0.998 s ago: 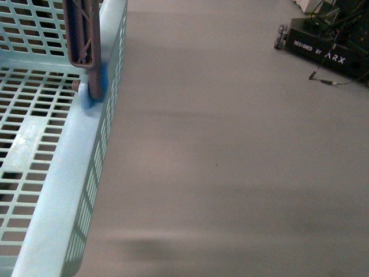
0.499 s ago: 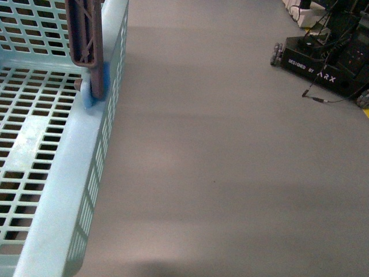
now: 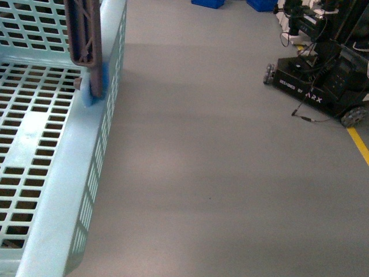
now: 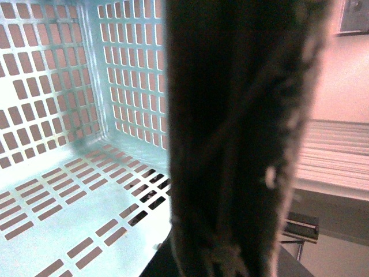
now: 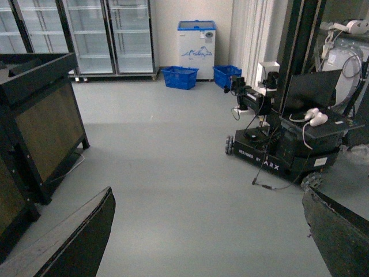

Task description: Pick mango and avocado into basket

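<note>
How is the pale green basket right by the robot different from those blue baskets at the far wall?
The pale mint basket is close up, with a brown handle; the blue baskets stand far off on the floor by a white freezer, handles too small to tell. The mint basket is pale, the blue baskets deep blue. Both look open-topped.

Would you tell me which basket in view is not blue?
The pale mint-teal basket with the brown handle; the two blue baskets stand far off by the freezer.
</note>
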You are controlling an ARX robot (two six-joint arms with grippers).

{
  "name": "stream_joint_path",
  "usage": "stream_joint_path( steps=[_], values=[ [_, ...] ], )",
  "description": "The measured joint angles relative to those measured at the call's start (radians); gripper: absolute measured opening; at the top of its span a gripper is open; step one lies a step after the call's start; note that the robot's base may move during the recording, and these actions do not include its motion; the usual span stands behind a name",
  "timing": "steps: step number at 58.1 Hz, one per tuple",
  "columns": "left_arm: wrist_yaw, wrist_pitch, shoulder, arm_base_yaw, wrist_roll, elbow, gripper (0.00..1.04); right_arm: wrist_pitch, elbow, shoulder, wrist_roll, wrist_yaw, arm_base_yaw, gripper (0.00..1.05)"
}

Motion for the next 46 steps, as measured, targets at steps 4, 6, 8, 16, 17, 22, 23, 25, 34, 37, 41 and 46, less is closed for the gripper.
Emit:
stream_joint_path(
  steps=[4, 6, 8, 16, 17, 22, 23, 25, 34, 37, 41, 46],
  values=[
    [0.000, 0.000, 0.000, 0.000, 0.000, 0.000, 0.07, 0.000, 0.000, 0.000, 0.000, 0.000, 0.000, 0.97],
    [0.000, 0.000, 0.000, 0.000, 0.000, 0.000, 0.07, 0.000, 0.000, 0.000, 0.000, 0.000, 0.000, 0.97],
    [0.000, 0.000, 0.000, 0.000, 0.000, 0.000, 0.07, 0.000, 0.000, 0.000, 0.000, 0.000, 0.000, 0.97],
    [0.000, 0.000, 0.000, 0.000, 0.000, 0.000, 0.07, 0.000, 0.000, 0.000, 0.000, 0.000, 0.000, 0.97],
    [0.000, 0.000, 0.000, 0.000, 0.000, 0.000, 0.07, 0.000, 0.000, 0.000, 0.000, 0.000, 0.000, 0.97],
    [0.000, 0.000, 0.000, 0.000, 0.000, 0.000, 0.07, 0.000, 0.001, 0.000, 0.000, 0.000, 0.000, 0.97],
    [0.000, 0.000, 0.000, 0.000, 0.000, 0.000, 0.07, 0.000, 0.001, 0.000, 0.000, 0.000, 0.000, 0.97],
    [-0.001, 0.000, -0.001, 0.000, 0.000, 0.001, 0.07, 0.000, 0.000, 0.000, 0.000, 0.000, 0.000, 0.97],
    [-0.001, 0.000, -0.003, 0.000, 0.000, 0.001, 0.07, 0.000, 0.000, 0.000, 0.000, 0.000, 0.000, 0.97],
    [0.000, 0.000, -0.003, 0.000, 0.001, 0.001, 0.07, 0.000, 0.000, 0.000, 0.000, 0.000, 0.000, 0.97],
    [0.000, 0.000, -0.003, 0.000, 0.000, 0.001, 0.07, 0.000, 0.000, 0.000, 0.000, 0.000, 0.000, 0.97],
    [0.000, 0.000, -0.003, 0.000, 0.001, 0.001, 0.07, 0.000, 0.000, 0.000, 0.000, 0.000, 0.000, 0.97]
  ],
)
